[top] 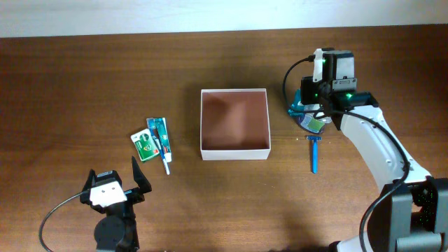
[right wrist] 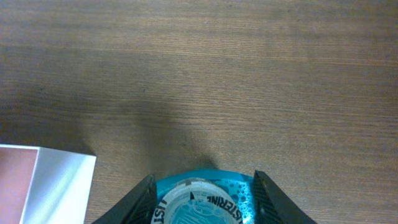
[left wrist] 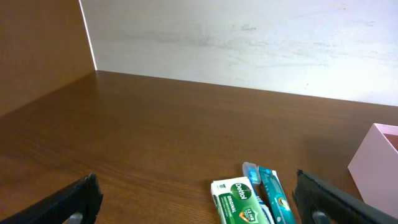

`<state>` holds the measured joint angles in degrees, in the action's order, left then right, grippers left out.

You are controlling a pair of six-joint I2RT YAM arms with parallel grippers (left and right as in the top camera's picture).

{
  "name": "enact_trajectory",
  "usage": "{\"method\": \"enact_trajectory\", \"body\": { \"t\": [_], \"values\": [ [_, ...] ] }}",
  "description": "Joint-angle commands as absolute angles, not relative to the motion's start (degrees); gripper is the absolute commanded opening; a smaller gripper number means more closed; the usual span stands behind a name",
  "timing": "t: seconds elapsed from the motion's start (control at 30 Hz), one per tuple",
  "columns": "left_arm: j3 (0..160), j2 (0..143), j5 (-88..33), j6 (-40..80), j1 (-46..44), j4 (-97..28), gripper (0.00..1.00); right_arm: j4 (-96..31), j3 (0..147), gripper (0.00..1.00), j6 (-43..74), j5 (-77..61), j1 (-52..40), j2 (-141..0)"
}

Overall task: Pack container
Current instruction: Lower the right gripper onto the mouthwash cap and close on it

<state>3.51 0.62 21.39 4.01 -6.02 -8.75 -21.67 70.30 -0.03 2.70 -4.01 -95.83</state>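
Note:
The container (top: 235, 150), a square white-walled box with a pinkish-brown inside, sits mid-table with nothing in it. Its corner shows in the left wrist view (left wrist: 376, 165) and the right wrist view (right wrist: 59, 183). My right gripper (top: 313, 112) is to the right of the box. Its fingers (right wrist: 205, 186) are part open at the top of a teal mouthwash bottle (right wrist: 205, 202), which shows under the gripper in the overhead view (top: 308, 120). My left gripper (top: 115, 183) is open and empty near the front edge. In its own view (left wrist: 196, 186) it faces the toiletries.
A green soap box (top: 144, 145) (left wrist: 239, 200), a teal toothpaste box (top: 158, 134) (left wrist: 273, 193) and a toothbrush (top: 166, 159) (left wrist: 250, 171) lie left of the container. A blue razor (top: 314, 154) lies right of it, just below the bottle.

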Motion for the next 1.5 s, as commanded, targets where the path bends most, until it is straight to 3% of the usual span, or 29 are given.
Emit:
{"method": "enact_trajectory", "body": {
  "t": [0.0, 0.43, 0.47, 0.53, 0.63, 0.83, 1.17, 1.33, 1.47],
  "values": [
    [2.83, 0.3, 21.17, 2.96, -5.74, -8.56, 1.0, -20.47, 71.16, 0.41, 0.51, 2.13, -4.12, -95.04],
    [2.83, 0.3, 21.17, 2.96, -5.74, -8.56, 0.99, -19.22, 74.24, 0.29, 0.51, 2.15, -4.12, -93.56],
    [2.83, 0.3, 21.17, 2.96, -5.74, -8.56, 0.99, -19.31, 74.24, 0.3, 0.51, 2.15, -4.12, -93.56],
    [2.83, 0.3, 21.17, 2.96, -5.74, -8.56, 0.99, -19.99, 74.22, 0.43, 0.51, 2.15, -4.12, -93.58],
    [2.83, 0.3, 21.17, 2.96, -5.74, -8.56, 0.99, -21.69, 74.19, 0.45, 0.51, 2.15, -4.12, -93.93],
    [2.81, 0.3, 21.17, 2.96, -5.74, -8.56, 1.0, -22.28, 74.17, 0.27, 0.51, 2.13, -4.12, -94.45],
    [2.83, 0.3, 21.17, 2.96, -5.74, -8.56, 0.99, -23.59, 74.15, 0.35, 0.54, 2.13, -4.12, -95.55],
    [2.81, 0.3, 21.17, 2.96, -5.74, -8.56, 0.99, -23.57, 74.15, 0.23, 0.54, 2.15, -4.12, -95.64],
    [2.81, 0.3, 21.17, 2.96, -5.74, -8.56, 0.99, -23.75, 74.15, 0.22, 0.54, 2.15, -4.12, -95.64]
  ]
}}
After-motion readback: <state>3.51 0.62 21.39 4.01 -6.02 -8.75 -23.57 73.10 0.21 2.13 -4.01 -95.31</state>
